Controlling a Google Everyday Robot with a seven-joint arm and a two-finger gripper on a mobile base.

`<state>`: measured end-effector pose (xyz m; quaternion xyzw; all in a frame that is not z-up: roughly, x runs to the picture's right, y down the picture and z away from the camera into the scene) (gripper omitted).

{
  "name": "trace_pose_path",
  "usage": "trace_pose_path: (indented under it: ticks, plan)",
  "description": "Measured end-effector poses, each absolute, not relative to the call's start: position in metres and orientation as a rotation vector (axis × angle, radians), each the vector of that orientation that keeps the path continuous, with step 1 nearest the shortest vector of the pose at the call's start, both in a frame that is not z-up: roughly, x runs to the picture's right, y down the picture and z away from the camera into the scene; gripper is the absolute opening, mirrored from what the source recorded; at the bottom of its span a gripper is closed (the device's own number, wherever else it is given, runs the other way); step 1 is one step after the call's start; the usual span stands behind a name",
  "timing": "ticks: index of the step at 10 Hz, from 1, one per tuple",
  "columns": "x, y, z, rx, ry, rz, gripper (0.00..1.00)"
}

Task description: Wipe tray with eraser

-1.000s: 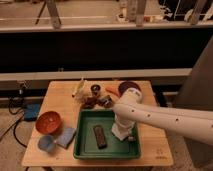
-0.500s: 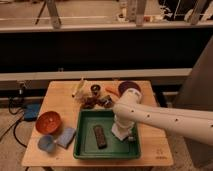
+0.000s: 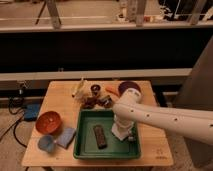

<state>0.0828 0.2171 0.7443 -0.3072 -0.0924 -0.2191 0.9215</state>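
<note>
Tabletop (image 3: 60, 95): a light wooden top that filled the lower middle of the frame, with a dark rail above it.
Tray (image 3: 79, 142): lay in the lower centre, its lower rim close to the tabletop's lower edge and its long sides square to that edge.
Eraser (image 3: 100, 136): lay flat on the tray floor, about mid-tray, lengthwise from upper to lower rim and touching no rim.
Pincer (image 3: 125, 131): was down inside the right part of the tray, just right of the eraser, with a thin strip of green between them.
Pincer state: could not be told.
Arm (image 3: 170, 120): a white arm that came in from the right edge and crossed the tray's right rim.
Room in tray: bare green floor lay left of the eraser and along the lower rim.
Left of tray: a blue pad (image 3: 66, 137) sat just beside the left rim, with an orange bowl (image 3: 48, 122) further left.
Above tray: a cluster of small dark items (image 3: 97, 100) crowded the upper rim, and a dark round dish (image 3: 128, 88) sat upper right.
Right of tray: bare wood ran to the tabletop's right edge.
</note>
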Motion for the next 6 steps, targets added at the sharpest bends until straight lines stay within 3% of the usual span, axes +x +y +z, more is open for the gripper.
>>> trace_pose_path:
  ticks: [6]
  plan:
    - [0.0798,0.2188,0.7454,-0.626,-0.207,-0.499,0.02]
